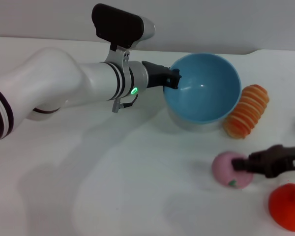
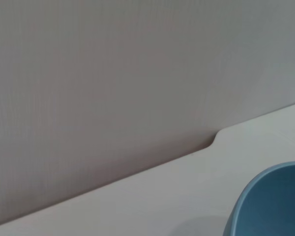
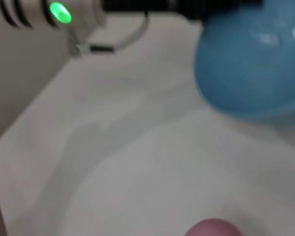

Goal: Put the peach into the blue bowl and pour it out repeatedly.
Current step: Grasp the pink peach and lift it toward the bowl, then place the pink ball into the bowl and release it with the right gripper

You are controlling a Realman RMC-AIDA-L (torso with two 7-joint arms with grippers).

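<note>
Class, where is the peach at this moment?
In the head view the peach is at the white table on the robot's right, touched by the right gripper, though I cannot tell whether that has closed on it, the blue bowl behind and a red-orange fruit beside it.

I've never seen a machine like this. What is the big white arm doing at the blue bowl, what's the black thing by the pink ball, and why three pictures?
It is a two-armed robot, filmed by three cameras at once. The wide picture comes from its head, looking down at a white table; the other two come from cameras on its wrists. The white arm is its left one: the left gripper holds the rim of the light blue, deep plastic bowl, which is tipped toward the camera and empty. The black thing is the right gripper, touching the small pale pink toy peach; I cannot tell whether it has closed on it. An orange ridged toy piece lies beside the bowl, and a red-orange bumpy round fruit sits near the front edge.
</note>
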